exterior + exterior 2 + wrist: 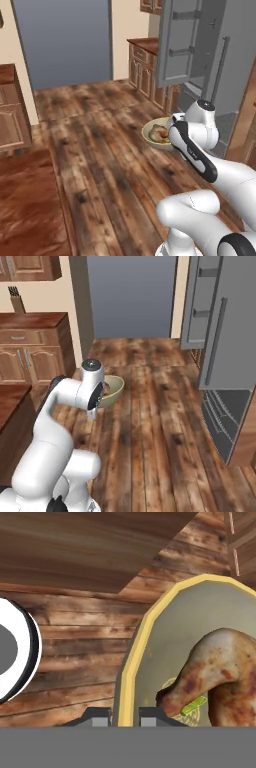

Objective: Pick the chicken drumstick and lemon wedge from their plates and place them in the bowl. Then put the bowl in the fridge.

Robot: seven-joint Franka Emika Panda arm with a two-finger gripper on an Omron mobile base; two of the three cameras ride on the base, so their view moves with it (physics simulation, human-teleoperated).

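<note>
We have the bowl [156, 134] in the air over the wooden floor [95, 150], carried at the end of the arm, and in the hand view our gripper [124, 716] has its two tips close together, one on each side of the bowl's thick rim, so we judge it clamped on that rim. Inside the bowl lie the chicken drumstick [220, 672] and, tucked against it low down, the lemon wedge [194, 706], so the loading part looks done and we are on the last step, taking the bowl to the fridge [220, 351]. The fridge stands farther off to our right, its door [181, 42] swung open, with door shelves showing. Next we need to bring the bowl closer to the open compartment, keep it level so nothing rolls out, slide it onto a shelf and only then let go of the rim.
</note>
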